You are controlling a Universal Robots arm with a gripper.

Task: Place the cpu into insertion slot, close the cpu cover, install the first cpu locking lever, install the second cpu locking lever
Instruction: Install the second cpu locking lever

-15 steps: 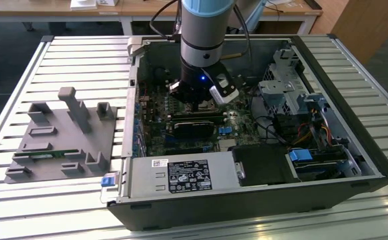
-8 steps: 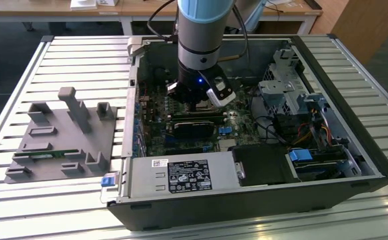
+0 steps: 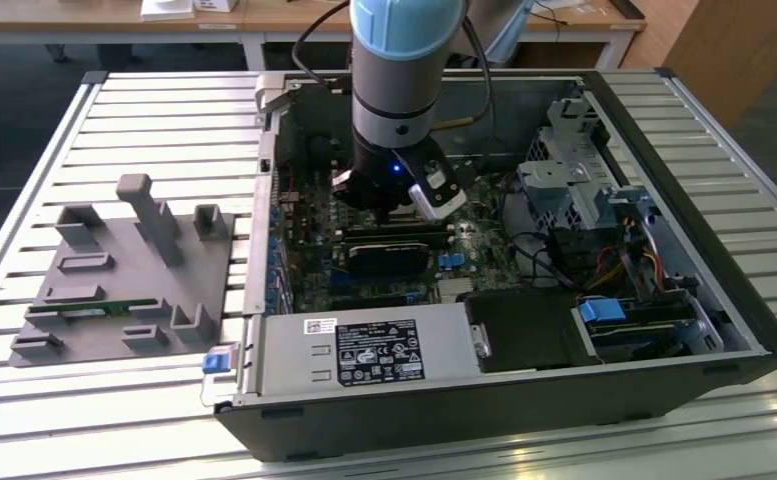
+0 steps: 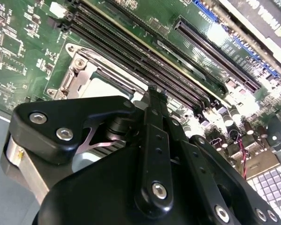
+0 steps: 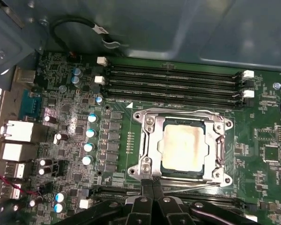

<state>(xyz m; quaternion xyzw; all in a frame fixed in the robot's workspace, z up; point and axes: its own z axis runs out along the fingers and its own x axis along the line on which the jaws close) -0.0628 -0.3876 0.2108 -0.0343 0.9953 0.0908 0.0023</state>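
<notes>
In the first wrist view the cpu (image 5: 183, 147) sits in the insertion slot (image 5: 152, 140) at centre right of the frame, with the cpu cover (image 5: 214, 140) closed down around it as a silvery frame. The end effector (image 5: 152, 187) hangs at the bottom centre, its fingertips pressed together with nothing between them, just at the socket's lower edge. In the exterior view the arm reaches down into the open computer case (image 3: 708, 330) resting on the slatted worktop (image 3: 161, 110), beside a grey parts fixture (image 3: 128, 280) at frame left.
</notes>
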